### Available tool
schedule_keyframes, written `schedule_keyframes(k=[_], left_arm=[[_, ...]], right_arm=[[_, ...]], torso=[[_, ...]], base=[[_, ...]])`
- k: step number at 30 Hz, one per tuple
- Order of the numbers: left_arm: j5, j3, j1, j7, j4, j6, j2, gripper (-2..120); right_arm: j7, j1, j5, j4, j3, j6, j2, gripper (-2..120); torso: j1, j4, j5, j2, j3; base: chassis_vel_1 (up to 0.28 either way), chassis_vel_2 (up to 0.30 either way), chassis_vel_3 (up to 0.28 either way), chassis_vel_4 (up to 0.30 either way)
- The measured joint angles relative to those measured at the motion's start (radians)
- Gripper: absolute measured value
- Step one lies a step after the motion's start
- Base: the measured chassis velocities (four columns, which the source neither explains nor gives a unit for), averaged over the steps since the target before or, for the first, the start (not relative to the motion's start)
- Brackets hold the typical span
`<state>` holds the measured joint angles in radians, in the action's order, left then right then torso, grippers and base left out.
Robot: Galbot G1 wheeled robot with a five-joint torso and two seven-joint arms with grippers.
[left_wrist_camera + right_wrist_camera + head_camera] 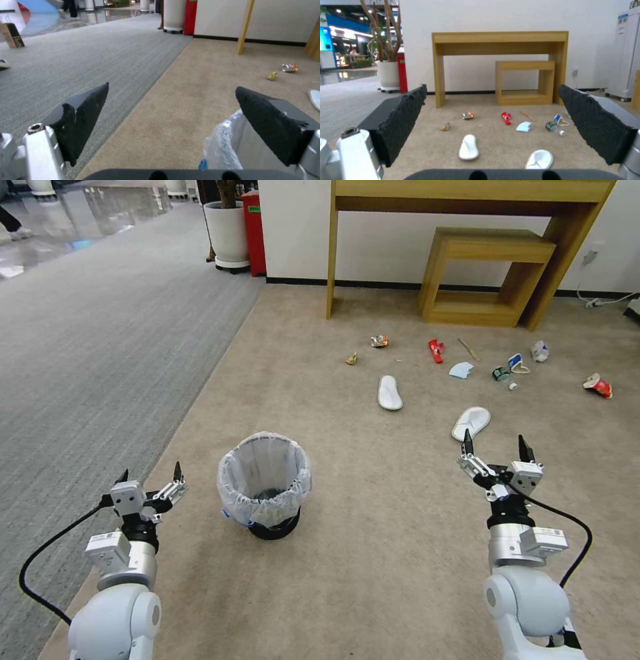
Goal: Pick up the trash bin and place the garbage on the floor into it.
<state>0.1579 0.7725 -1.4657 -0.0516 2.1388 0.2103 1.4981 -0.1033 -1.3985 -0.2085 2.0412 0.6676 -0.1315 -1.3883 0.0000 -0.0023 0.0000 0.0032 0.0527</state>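
The trash bin (265, 483), small, black and lined with a crinkly white bag, stands upright on the beige floor (373, 527) in front of me; its bag edge (221, 145) shows beside one finger in the left wrist view. My left gripper (151, 478) hangs open to the left of the bin, apart from it. My right gripper (495, 445) is open too, well right of the bin, just short of a white slipper (471, 422). Garbage lies farther off: another slipper (390, 393), a crushed can (379, 341), a red wrapper (436, 350), a wooden stick (468, 349), a blue mask (461, 371).
A wooden table (467, 220) with a low wooden shelf (487, 273) under it stands against the white wall beyond the litter. Grey striped carpet (100, 347) runs along the left. A white planter (228, 233) and a red box (254, 233) stand at the back.
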Motion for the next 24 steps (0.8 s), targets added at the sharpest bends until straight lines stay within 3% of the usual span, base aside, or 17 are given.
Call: schedule_keyframes(k=[24], left_arm=[[-0.006, 0.0, -0.003, 0.0, 0.0, -0.002, 0.005, 100]], right_arm=[[-0.003, 0.0, 0.004, 0.001, 0.002, 0.011, 0.002, 100]], torso=[[0.0, 0.0, 0.0, 0.0, 0.0]], base=[[-0.018, 0.022, 0.019, -0.02]])
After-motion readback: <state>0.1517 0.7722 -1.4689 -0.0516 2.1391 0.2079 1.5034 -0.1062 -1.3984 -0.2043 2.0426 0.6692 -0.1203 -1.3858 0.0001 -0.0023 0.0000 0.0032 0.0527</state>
